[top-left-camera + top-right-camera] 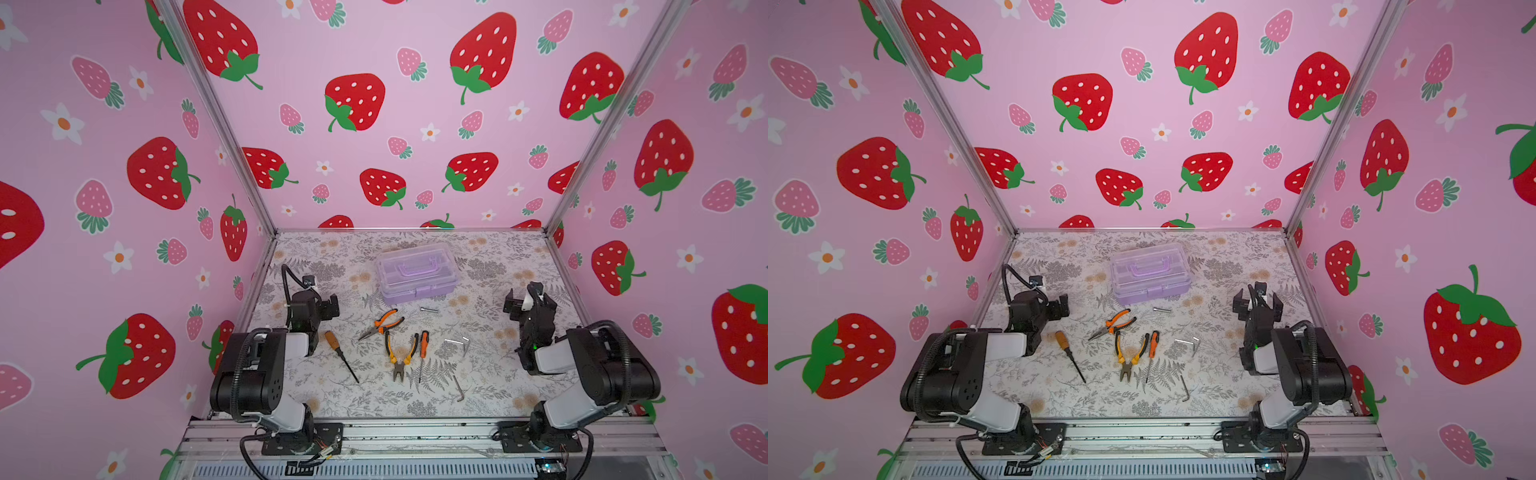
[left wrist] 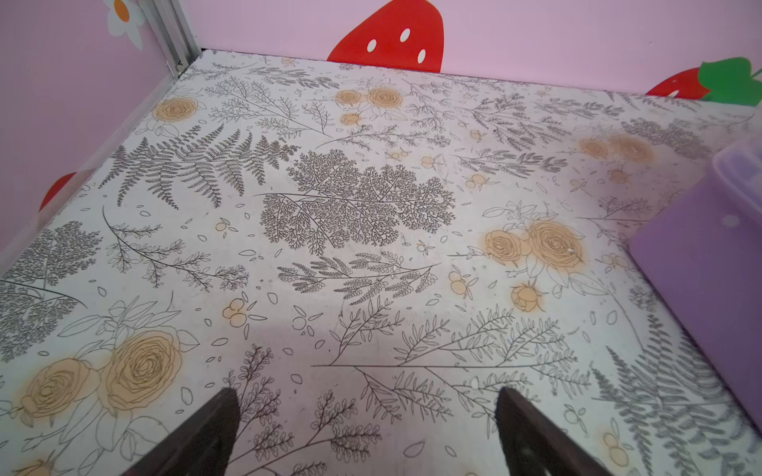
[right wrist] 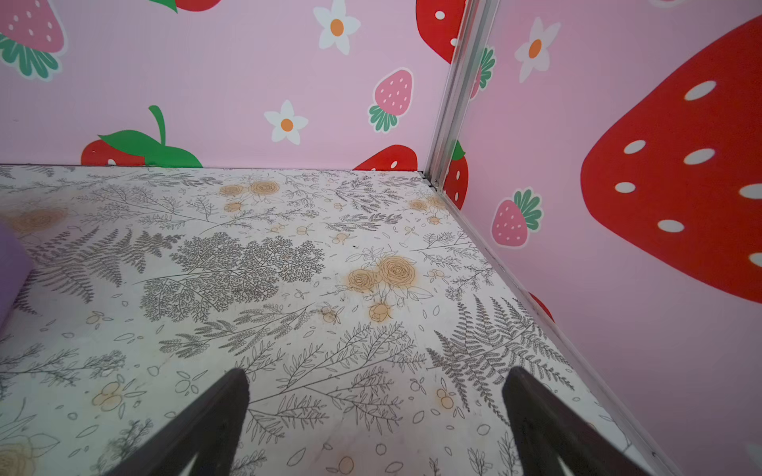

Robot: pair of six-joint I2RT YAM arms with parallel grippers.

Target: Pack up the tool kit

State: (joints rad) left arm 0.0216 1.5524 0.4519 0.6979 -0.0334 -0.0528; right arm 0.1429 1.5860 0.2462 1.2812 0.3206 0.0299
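Tool kit box [image 1: 417, 274] sat on table [image 1: 332, 399], clear lid down, purple handle [image 1: 415, 266] flat on top. It was between the two grippers and farther back than either set of fingertips, touching neither.

L gripper [image 2: 367, 393]: fingers [image 2: 214, 432] spread wide, released, holding nothing. Box corner was off to their right, well apart.

R gripper [image 3: 377, 375]: fingers [image 3: 218, 416] also released, empty. Only a sliver of box showed to their left.

Loose tools lay in the gap betw the arms, behind the fingertips toward the bases:
- needle-nose pliers [image 1: 382, 323] and amber-handle screwdriver [image 1: 340, 353], nearer L fingers
- cutters [image 1: 400, 353] and orange-handle screwdriver [image 1: 422, 351], side by side mid-gap
- hex keys [image 1: 455, 342] plus single hex key [image 1: 458, 388], nearer R fingers
- small silver pin [image 1: 429, 309], just in front of box

No tool touched any finger.
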